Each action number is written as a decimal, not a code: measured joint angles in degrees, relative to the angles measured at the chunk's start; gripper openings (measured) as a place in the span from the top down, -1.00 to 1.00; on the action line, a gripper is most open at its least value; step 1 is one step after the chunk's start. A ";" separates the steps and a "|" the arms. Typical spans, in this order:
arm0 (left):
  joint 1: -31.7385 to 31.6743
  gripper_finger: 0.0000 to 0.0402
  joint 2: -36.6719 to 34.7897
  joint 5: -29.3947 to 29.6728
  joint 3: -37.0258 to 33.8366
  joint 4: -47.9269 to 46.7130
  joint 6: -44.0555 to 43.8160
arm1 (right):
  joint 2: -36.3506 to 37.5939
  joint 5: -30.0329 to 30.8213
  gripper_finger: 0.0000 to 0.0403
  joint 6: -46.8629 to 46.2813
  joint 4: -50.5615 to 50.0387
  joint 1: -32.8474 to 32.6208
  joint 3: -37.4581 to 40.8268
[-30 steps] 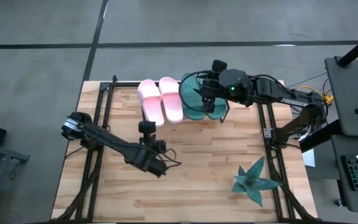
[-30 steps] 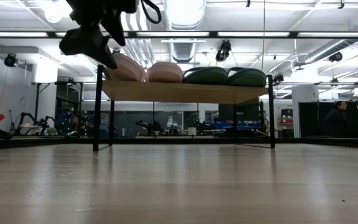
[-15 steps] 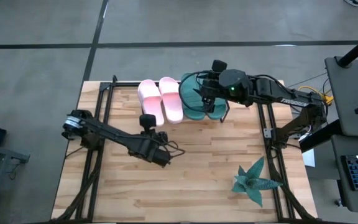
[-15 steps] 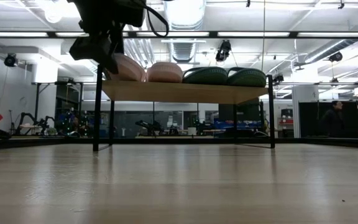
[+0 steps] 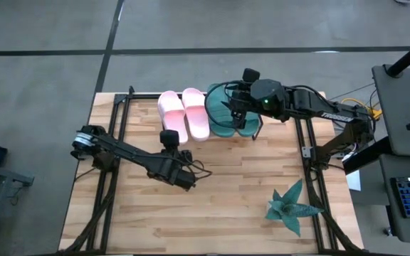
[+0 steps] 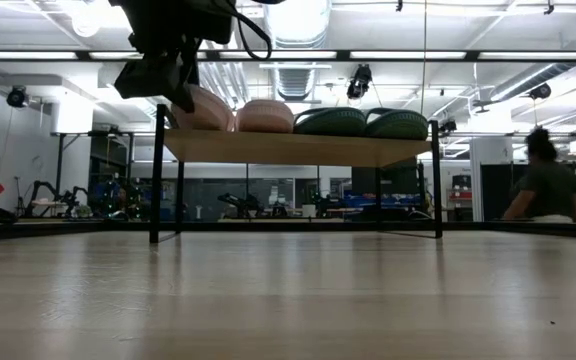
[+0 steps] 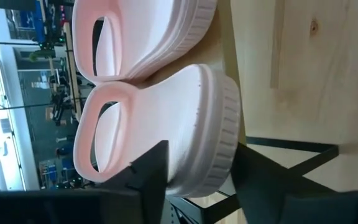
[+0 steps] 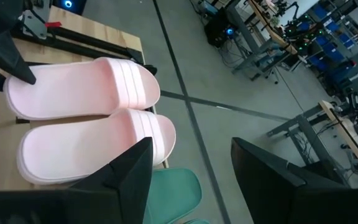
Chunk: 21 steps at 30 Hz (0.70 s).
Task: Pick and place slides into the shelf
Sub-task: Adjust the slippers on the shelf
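With the table [image 5: 226, 213] read as a clock face from above, the left gripper [image 5: 184, 178] is seen just toward 9 o'clock of centre, held at the front edge of the shelf [image 6: 298, 148] and aimed at it; its fingers are parted only partway and the heel of the left pink slide is held between them, a pose judged to suit an arm still placing a slide

A spiky teal plant [image 5: 290, 206] is seen at about 4 o'clock, well apart from the work

At 12 o'clock the shelf is shown with all four slides on its light board: the pink pair [image 5: 184, 114] toward 11 o'clock, the teal-green pair [image 5: 219, 121] just beside it toward 1 o'clock. The slides are laid side by side and touching, soles down, so that the narrow board is filled in a single row

The pink pair is shown as smooth pale rubber with wide straps and ribbed sole edges; the teal-green pair is darker and partly covered by the right gripper [image 5: 235, 107], which is held directly above it with fingers half open and nothing gripped. The task is judged to be all but done

Beyond the table, a person [image 6: 543, 190] is seen in the room at 3 o'clock of the low view
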<state>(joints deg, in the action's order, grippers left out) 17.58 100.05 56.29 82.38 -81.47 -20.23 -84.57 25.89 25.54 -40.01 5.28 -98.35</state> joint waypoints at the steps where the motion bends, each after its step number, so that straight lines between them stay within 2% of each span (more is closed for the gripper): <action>1: 0.01 0.33 0.00 0.01 -0.03 -0.01 0.02 | -0.01 0.00 -0.03 0.00 0.00 0.00 0.00; 6: 0.04 0.63 -0.02 1.29 -0.08 0.02 0.04 | -0.01 0.00 -0.03 0.00 0.00 0.00 0.00; 9: 0.14 0.73 -0.42 2.85 -0.05 0.02 -0.01 | -0.01 0.00 -0.03 -0.02 0.00 0.00 0.00; 17: 0.25 0.69 -1.20 4.45 -0.03 0.15 -0.20 | -0.01 0.00 -0.03 -0.02 0.00 0.00 0.00; 21: 0.96 0.68 -1.20 7.40 -0.03 0.58 -0.19 | -0.01 -0.02 -0.03 -0.02 0.00 0.00 0.00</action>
<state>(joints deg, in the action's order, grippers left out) 18.54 98.85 63.69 82.35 -80.88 -20.42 -84.58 25.87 25.52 -40.01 5.28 -98.35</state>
